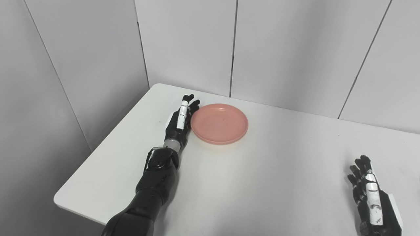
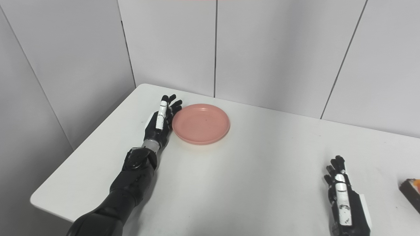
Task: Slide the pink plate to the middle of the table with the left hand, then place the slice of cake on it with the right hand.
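Note:
The pink plate (image 1: 219, 123) lies on the white table (image 1: 262, 183) toward its far left. My left hand (image 1: 180, 123) is open, fingers stretched out, lying edge-on against the plate's left rim. My right hand (image 1: 369, 193) is open and empty, resting on the table at the near right. The slice of cake (image 2: 411, 190) shows only in the right eye view, as a dark piece with an orange top cut off by the right picture edge, to the right of my right hand.
Grey wall panels (image 1: 183, 46) stand close behind and to the left of the table. The table's left edge (image 1: 98, 150) runs just beside my left arm.

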